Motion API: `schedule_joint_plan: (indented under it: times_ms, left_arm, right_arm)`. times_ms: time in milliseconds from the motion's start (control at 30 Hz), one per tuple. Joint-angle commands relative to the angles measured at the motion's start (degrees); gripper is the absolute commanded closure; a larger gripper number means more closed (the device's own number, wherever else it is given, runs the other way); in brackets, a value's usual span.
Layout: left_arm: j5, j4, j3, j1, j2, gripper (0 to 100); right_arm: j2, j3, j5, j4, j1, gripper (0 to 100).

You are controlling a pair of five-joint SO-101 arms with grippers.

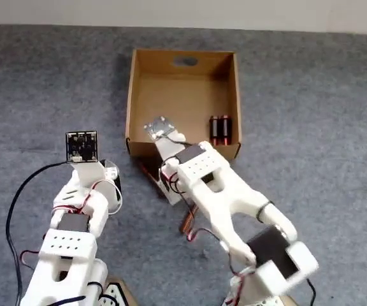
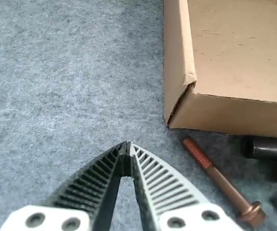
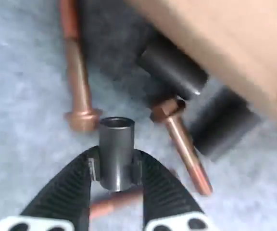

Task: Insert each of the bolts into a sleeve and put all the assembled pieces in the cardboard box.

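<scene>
The right gripper [image 3: 115, 164] is grasping a dark sleeve [image 3: 116, 137] between its ribbed fingers, with the sleeve's open end sticking out past the fingertips over the grey mat [image 3: 23, 144]. Just beyond that sleeve, a copper bolt [image 3: 78, 77] is lying with its flanged head nearest the gripper. A second bolt [image 3: 184, 147] is lying beside it at an angle, its hex head close to the held sleeve. Part of a third bolt [image 3: 110, 204] is showing under the fingers. Two loose sleeves [image 3: 174, 65] are lying on the mat close to the outer wall of the cardboard box [image 3: 234, 43], one touching the second bolt's head or nearly so. In the high view, two assembled pieces [image 1: 220, 130] are sitting side by side inside the box, against its front wall near one front corner. The left gripper [image 2: 127, 147] is clenched on nothing, its fingertips meeting above bare mat. It is hanging near the other front corner of the box, well short of the nearest bolt lying by the box wall.
</scene>
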Motion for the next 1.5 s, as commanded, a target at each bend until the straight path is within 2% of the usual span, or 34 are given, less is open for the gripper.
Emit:
schedule_joint_plan:
  times_ms: [0,233,333,400,533,700,767,867,1000,1200,1333,1467]
  left_arm:
    - [0.4,-1.1,-1.5,-0.2,-1.1,99]
    - [0.5,-1.1,-1.5,-0.2,-1.1,99]
    - [0.5,-1.1,-1.5,0.0,-1.1,99]
    - [0.5,-1.1,-1.4,0.8,-1.1,99]
    - [0.4,-1.1,-0.8,1.4,-1.1,99]
    - [0.4,-1.1,-0.6,1.4,-1.1,99]
    - [0.4,-1.1,-0.6,1.4,-1.1,99]
    - [0.4,-1.1,-0.6,1.4,-1.1,99]
    - [0.4,-1.1,-0.5,1.4,-1.1,99]
    - [0.4,-1.1,-0.5,1.1,-1.1,99]
    - [0.4,-1.1,-0.5,1.1,-1.1,99]
    - [0.4,-1.1,-0.5,1.1,-1.1,99]
  right_arm:
    - [-11.1,1.7,0.6,4.6,5.9,99.4]
    - [-24.9,16.9,0.8,4.5,23.4,99.4]
    - [-28.7,23.5,1.8,4.2,27.3,99.4]
    - [-30.5,27.6,6.5,2.2,28.7,99.3]
    - [-30.9,33.9,10.3,-1.4,30.6,98.4]
    - [-30.9,36.1,10.3,-2.0,30.6,86.0]
    - [-30.9,36.1,10.3,-2.0,30.6,84.9]
    - [-30.9,35.9,10.4,-2.6,30.6,85.0]
    - [-30.8,36.5,10.4,-8.5,30.6,85.0]
    - [-27.6,36.6,10.5,-9.2,30.6,85.3]
    - [-22.5,36.4,14.9,-9.2,30.8,92.8]
    - [-21.6,36.1,14.8,-9.2,31.0,98.9]
